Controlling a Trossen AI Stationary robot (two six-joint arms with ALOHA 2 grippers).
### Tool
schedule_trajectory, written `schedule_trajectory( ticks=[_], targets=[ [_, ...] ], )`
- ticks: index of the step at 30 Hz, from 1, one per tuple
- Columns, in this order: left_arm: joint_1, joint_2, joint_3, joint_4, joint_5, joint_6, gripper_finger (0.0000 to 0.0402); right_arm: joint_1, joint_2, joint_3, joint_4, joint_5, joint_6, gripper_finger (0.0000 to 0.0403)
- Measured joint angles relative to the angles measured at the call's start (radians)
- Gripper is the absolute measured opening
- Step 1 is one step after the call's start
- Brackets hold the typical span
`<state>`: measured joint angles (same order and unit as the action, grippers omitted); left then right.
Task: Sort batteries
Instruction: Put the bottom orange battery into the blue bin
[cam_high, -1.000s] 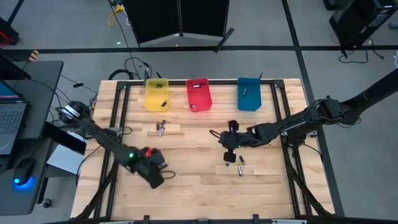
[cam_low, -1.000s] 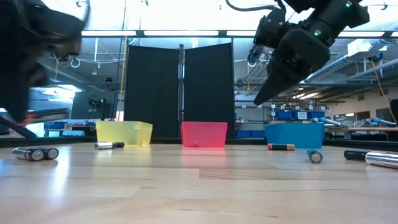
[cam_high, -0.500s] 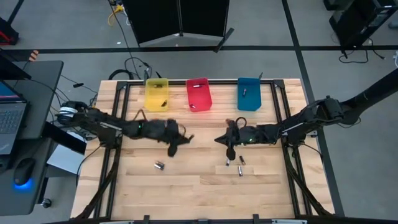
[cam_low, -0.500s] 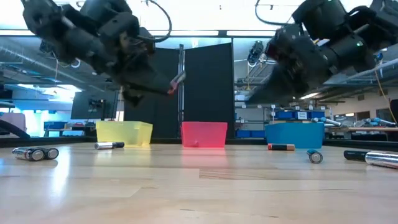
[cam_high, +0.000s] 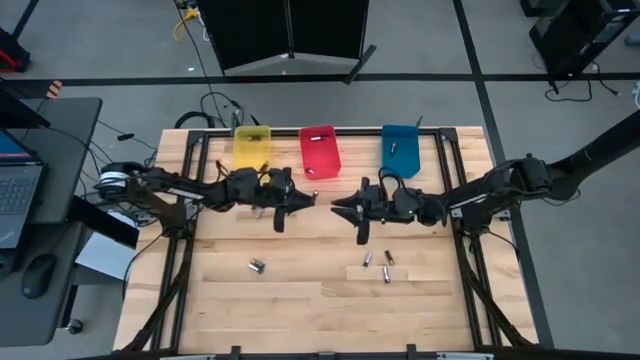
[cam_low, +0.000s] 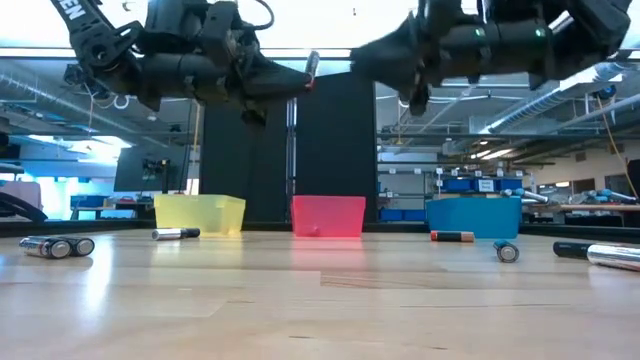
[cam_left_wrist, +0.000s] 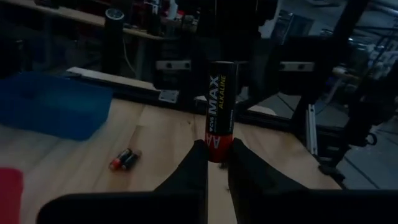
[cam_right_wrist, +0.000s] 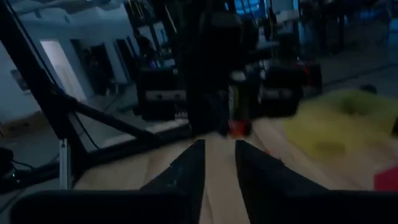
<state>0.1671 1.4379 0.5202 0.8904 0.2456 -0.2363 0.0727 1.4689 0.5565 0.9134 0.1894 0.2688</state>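
My left gripper (cam_high: 303, 199) hangs level over the table's middle, shut on a black and red battery (cam_left_wrist: 221, 99) marked MAX ALKALINE. My right gripper (cam_high: 338, 204) faces it from the right, level and a short way off. Its fingers are open (cam_right_wrist: 219, 155) with nothing between them. Loose batteries lie on the wood at the near left (cam_high: 256, 266) and near middle (cam_high: 386, 266). At the far edge stand a yellow bin (cam_high: 252, 150), a red bin (cam_high: 319, 150) and a blue bin (cam_high: 400, 150), each with a battery inside. My left gripper pinches the battery's red lower end (cam_left_wrist: 214, 142) between its two fingers. The fingers come level from the table's left. The battery stands roughly upright above the fingertips (cam_low: 312, 65), lifted well clear of the table.
In the low view more batteries lie along the table: a pair at the left (cam_low: 55, 246), one by the yellow bin (cam_low: 175, 234), and several at the right (cam_low: 506, 251). Black frame rails (cam_high: 190, 200) run along both table sides.
My left gripper has swung from the near left up toward the table's middle, tipping from pointing down to level, with the battery held in it. My right gripper has tipped from pointing down to level and moved a little toward the left arm.
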Motion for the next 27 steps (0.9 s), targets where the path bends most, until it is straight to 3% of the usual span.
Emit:
schedule_trajectory(
  ticks=[7, 13, 20, 27],
  targets=[
    [-0.005, 0.042, 0.074, 0.006, 0.018, -0.028, 0.0040, 0.003, 0.000, 0.065, 0.012, 0.057, -0.065, 0.0164],
    [-0.011, 0.085, 0.137, 0.013, 0.042, -0.031, 0.0040, 0.003, 0.000, 0.067, 0.048, 0.079, -0.090, 0.0186],
    [-0.020, 0.146, 0.192, 0.012, 0.056, -0.045, 0.0040, 0.003, 0.000, 0.067, 0.066, 0.075, -0.123, 0.0176],
    [-0.031, 0.181, 0.223, 0.042, 0.058, -0.044, 0.0040, 0.003, 0.000, 0.067, 0.050, 0.073, -0.127, 0.0124]
  ],
)
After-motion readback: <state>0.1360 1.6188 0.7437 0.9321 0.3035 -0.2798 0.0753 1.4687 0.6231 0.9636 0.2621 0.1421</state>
